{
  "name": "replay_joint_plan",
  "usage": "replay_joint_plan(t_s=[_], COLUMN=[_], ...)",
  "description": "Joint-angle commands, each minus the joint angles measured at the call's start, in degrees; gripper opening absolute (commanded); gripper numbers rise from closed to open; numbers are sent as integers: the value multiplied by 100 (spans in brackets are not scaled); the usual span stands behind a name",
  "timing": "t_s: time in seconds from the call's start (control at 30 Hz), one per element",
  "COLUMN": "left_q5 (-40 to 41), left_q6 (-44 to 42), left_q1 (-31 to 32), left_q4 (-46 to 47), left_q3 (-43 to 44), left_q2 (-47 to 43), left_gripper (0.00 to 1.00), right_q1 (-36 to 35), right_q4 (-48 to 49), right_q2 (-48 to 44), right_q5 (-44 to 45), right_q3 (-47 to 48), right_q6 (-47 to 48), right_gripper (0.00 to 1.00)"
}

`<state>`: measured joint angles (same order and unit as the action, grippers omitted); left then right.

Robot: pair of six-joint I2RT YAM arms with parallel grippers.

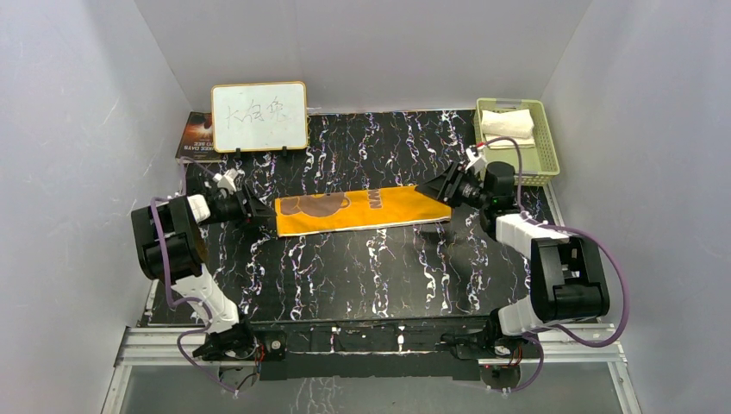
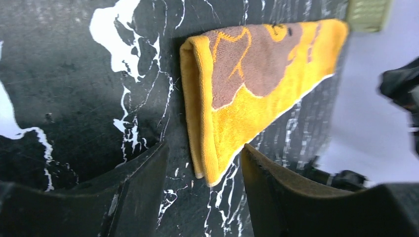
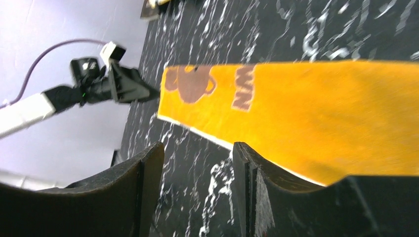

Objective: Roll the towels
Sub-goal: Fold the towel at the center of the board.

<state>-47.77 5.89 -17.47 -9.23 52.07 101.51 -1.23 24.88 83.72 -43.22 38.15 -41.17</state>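
Orange towel lies folded flat; cream towel bunched far right.

Bare tabletop nearside of orange towel; whiteboard, basket apparently well behind.

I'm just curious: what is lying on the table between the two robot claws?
The orange towel, a long folded strip, fills the stretch from the left gripper to the right gripper; the top view shows it.

orange-yellow towel, black white-veined table
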Motion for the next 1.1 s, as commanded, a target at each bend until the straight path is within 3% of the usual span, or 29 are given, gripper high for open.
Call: replay_joint_plan(t_s=[0.0,0.47,0.53,0.63,0.7,0.73,0.9,1.07], left_q5=[-1234,-580,-548,-210,383,793,2394,4353], left_q6=[-283,-377,-340,-347,-318,-240,113,147], left_q1=[-252,275,280,274,252,213,-259,-327], left_q4=[-33,-100,-79,-179,-222,-241,-520,-938], left_q3=[55,-153,-153,-107,-119,-133,-224,-105], left_q2=[404,829,849,781,540,362,-697,-1806], left_gripper=[56,54,48,20,3,0,0,0], right_q1=[-231,-237,-230,-229,-237,-237,-235,-335], right_q4=[554,368,366,347,309,286,98,-404], right_q2=[-358,-710,-729,-760,-760,-767,-926,-939], right_q5=[-270,-421,-445,-458,-479,-488,-365,28], right_q3=[-147,-171,-182,-200,-188,-173,-183,-131], right_q6=[-130,138,144,168,199,208,290,539], right_gripper=[52,55,55,55,55,55,56,56])
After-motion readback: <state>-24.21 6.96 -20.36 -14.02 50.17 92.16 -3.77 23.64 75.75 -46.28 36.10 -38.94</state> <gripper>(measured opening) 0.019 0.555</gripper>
